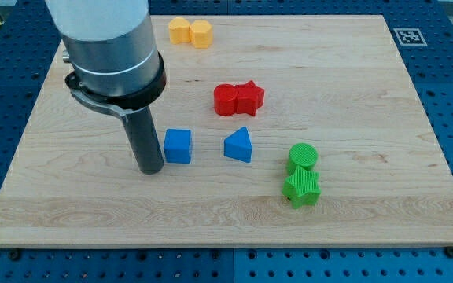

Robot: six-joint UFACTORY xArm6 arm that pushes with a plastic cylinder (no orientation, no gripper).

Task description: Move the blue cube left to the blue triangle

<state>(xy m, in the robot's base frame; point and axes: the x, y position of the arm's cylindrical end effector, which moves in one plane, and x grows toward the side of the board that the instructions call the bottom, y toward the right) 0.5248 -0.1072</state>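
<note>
The blue cube [178, 146] sits on the wooden board [368, 212] near its middle. The blue triangle [239, 145] lies to the cube's right, with a gap of about one block's width between them. My tip [149, 168] rests on the board just left of the cube and slightly lower in the view, close to its left face. The rod rises from there to the arm's wide grey body at the view's top left.
A red cylinder [226, 101] and a red star [249, 97] touch each other above the triangle. Two yellow blocks [190, 32] sit at the view's top. A green cylinder [303, 156] and a green star [301, 188] sit at the lower right.
</note>
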